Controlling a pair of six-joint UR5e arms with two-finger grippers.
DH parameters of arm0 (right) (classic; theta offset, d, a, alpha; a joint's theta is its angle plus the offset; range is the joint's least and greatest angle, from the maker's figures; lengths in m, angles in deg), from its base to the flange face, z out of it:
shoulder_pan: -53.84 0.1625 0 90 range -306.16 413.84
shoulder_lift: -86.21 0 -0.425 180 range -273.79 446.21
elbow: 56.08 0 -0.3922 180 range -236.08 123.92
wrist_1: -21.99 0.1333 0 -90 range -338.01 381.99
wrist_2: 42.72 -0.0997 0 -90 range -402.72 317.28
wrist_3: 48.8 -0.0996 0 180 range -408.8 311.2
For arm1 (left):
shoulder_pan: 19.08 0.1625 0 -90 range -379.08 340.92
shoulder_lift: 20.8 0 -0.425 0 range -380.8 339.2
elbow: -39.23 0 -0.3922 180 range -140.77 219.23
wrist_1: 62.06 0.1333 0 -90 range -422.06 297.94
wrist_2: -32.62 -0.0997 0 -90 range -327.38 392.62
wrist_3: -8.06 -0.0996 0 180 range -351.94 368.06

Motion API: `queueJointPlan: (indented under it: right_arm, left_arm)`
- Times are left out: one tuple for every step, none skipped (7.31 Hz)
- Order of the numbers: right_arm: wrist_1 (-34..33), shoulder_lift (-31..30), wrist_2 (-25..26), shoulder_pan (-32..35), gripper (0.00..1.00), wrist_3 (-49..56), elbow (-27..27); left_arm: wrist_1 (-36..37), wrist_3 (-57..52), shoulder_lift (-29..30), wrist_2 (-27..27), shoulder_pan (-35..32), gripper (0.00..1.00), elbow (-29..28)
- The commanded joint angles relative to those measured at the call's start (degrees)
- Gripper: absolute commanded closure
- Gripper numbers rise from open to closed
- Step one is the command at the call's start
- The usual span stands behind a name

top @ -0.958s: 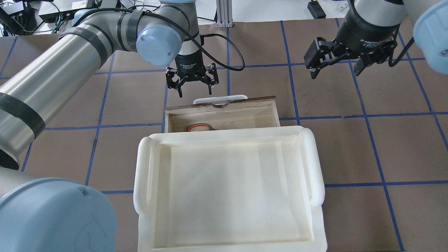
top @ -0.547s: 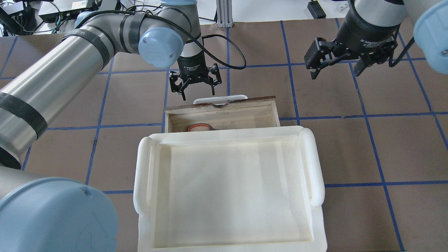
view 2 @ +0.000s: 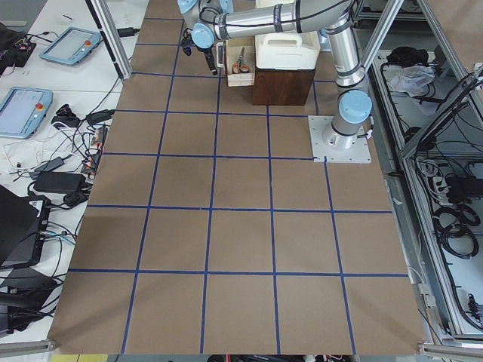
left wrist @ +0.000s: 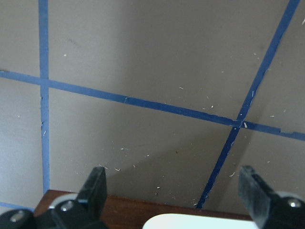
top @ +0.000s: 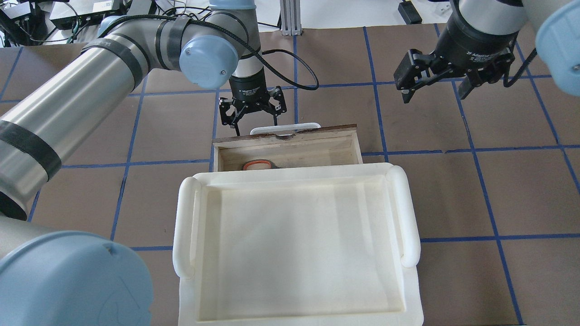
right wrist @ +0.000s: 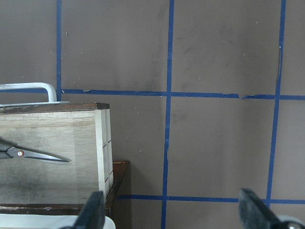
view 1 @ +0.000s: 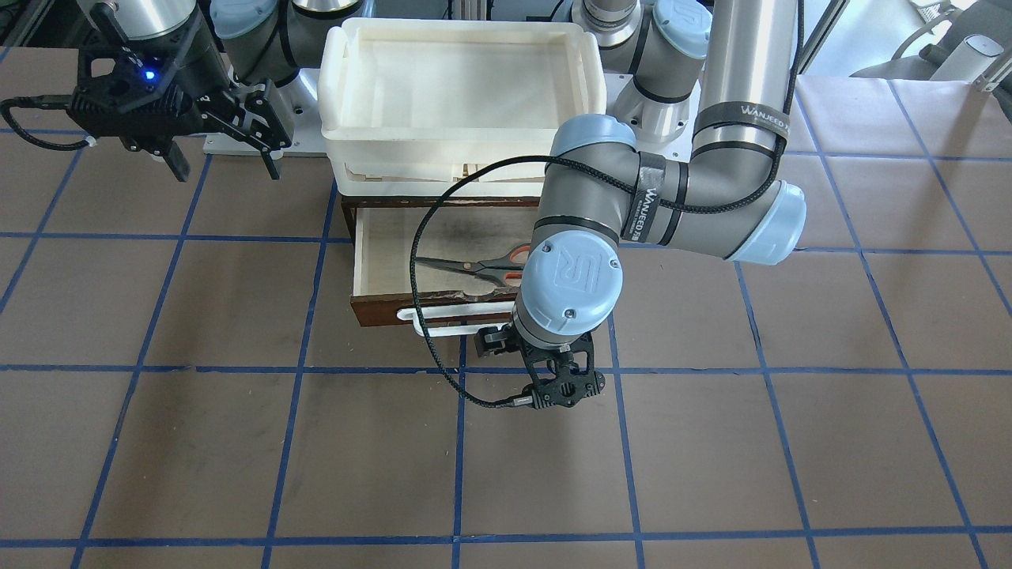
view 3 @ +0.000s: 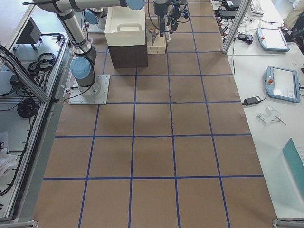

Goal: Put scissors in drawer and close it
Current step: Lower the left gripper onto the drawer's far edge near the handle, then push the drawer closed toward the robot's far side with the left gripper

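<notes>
The scissors (view 1: 474,267) lie inside the open drawer (view 1: 371,313); their orange-red loop (top: 257,164) shows under the tray's edge, and the blades (right wrist: 33,153) show in the right wrist view. The drawer (top: 317,131) has a dark brown front and a white bar handle (top: 299,125). My left gripper (top: 257,127) is open and empty, fingers down, just beyond the drawer front by the handle's left end. In the left wrist view (left wrist: 174,188) the brown front and white handle (left wrist: 190,222) lie below the fingers. My right gripper (top: 432,95) is open and empty, high at the far right.
A big white plastic tray (top: 408,213) sits on top of the cabinet, over the drawer's rear part. Brown table (top: 453,190) with blue grid lines lies all around. My left arm's wrist (view 1: 569,284) hangs over the drawer's right end in the front-facing view.
My left gripper has moved down and closer to the drawer's front and handle, still open. My right gripper, the drawer and the scissors have not moved.
</notes>
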Motion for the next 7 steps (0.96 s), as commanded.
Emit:
queueJointPlan:
  right_arm:
    - [-0.3,0.0,0.0,0.0,0.0,-0.1,0.0]
    - [-0.3,0.0,0.0,0.0,0.0,-0.3,0.0]
    - [-0.2,0.0,0.0,0.0,0.0,-0.2,0.0]
    - [-0.2,0.0,0.0,0.0,0.0,-0.4,0.0]
    - [-0.4,0.0,-0.1,0.1,0.0,-0.7,0.0]
    - [-0.2,0.0,0.0,0.0,0.0,-0.9,0.0]
    - [-0.4,0.0,0.0,0.0,0.0,-0.7,0.0]
  left_arm:
    - [-1.9,1.5,-0.5,0.0,-0.1,0.0,0.0]
    - [-2.2,1.9,-0.3,0.0,-0.2,0.0,0.3]
    - [-2.4,2.0,-0.5,0.1,-0.2,0.0,0.4]
    - [-2.8,2.8,-0.6,0.1,-0.3,0.0,0.4]
    - [-3.0,2.9,-0.6,0.1,-0.4,0.0,0.4]
    - [-3.3,3.0,-0.8,0.1,-0.4,0.0,0.4]
    - [-3.9,3.0,-0.9,0.1,-0.5,0.0,0.4]
